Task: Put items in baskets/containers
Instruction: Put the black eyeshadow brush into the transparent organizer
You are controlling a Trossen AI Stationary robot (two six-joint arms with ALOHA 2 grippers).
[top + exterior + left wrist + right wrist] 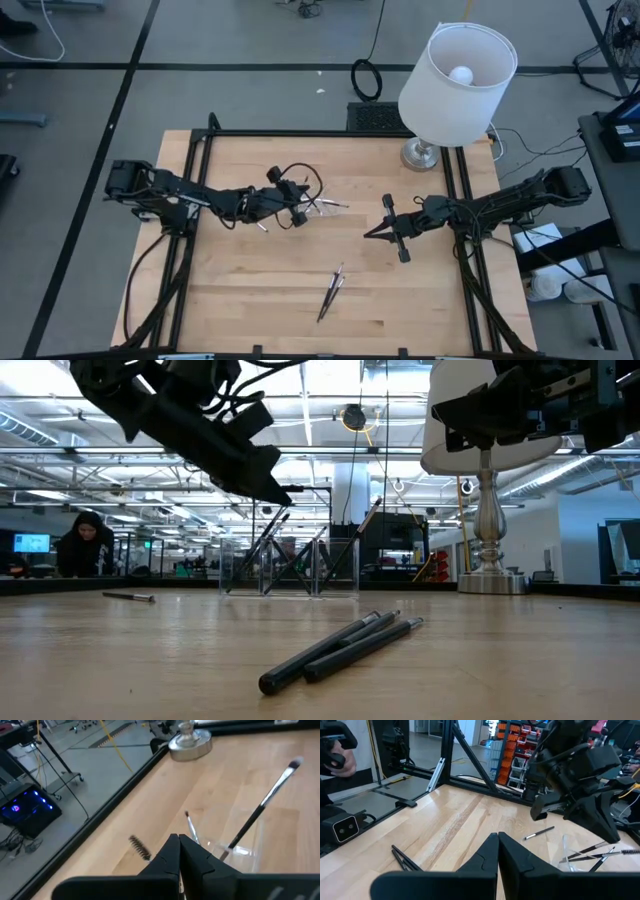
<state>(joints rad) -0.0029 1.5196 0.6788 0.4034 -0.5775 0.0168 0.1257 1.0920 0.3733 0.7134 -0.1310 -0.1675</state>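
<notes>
A clear container [326, 206] stands mid-table and holds several dark brushes that lean on its walls; it also shows in the low view [290, 565]. A long brush [264, 802] sticks out of the container [241, 852]. My left gripper [300, 210] hovers shut just over its left side, and its fingertips [179, 842] lie close to a thin silver stick [191, 827]. Whether they touch it, I cannot tell. My right gripper [372, 233] is shut and empty, right of the container. A few loose brushes [332, 290] lie toward the near edge. One brush [262, 226] lies left of the container.
A white lamp [455, 85] stands on its metal base [420, 155] at the far right corner. A black frame [200, 180] rims the table. A spoolie brush [140, 847] shows beside my left fingers. A person [88, 545] sits beyond the table.
</notes>
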